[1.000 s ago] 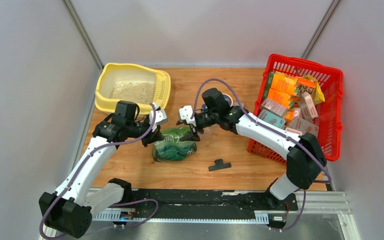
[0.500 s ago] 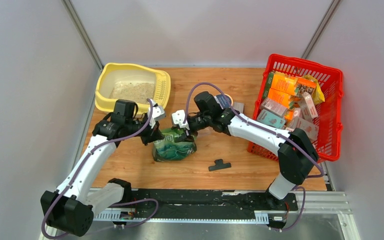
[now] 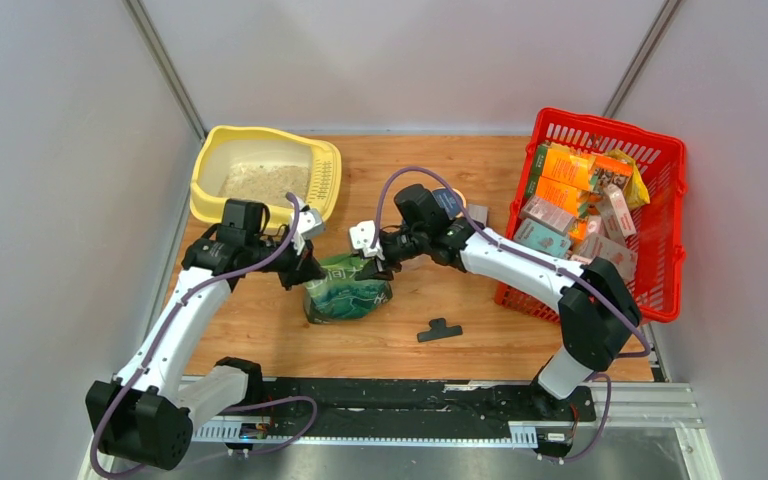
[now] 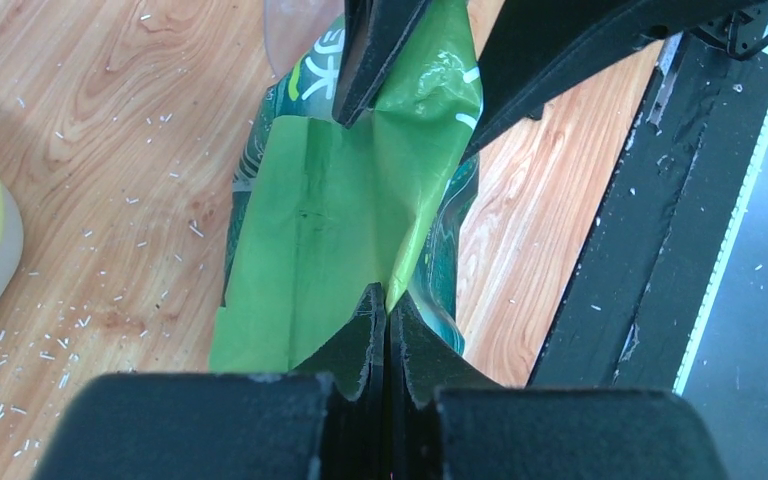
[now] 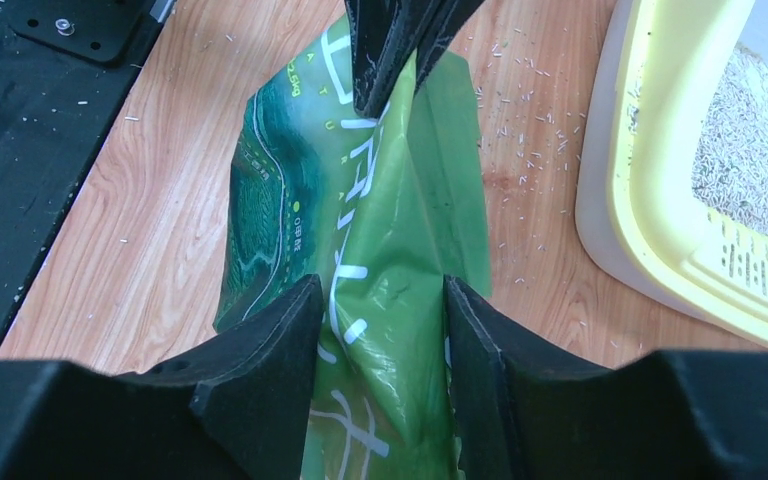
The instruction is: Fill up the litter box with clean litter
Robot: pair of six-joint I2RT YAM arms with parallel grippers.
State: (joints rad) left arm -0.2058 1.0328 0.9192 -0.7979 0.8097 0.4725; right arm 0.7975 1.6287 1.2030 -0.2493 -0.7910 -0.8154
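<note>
Overhead view spans the table (image 3: 360, 340); close wrist views, seemingly facing each other, share the pouch (image 4: 360, 200)

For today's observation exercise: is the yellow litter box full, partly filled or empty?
Partly filled. The litter box holds only a shallow patch of pale litter, with bare floor showing beside it.

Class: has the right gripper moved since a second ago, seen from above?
Yes. The right gripper shifted slightly, staying at the green pouch.
</note>
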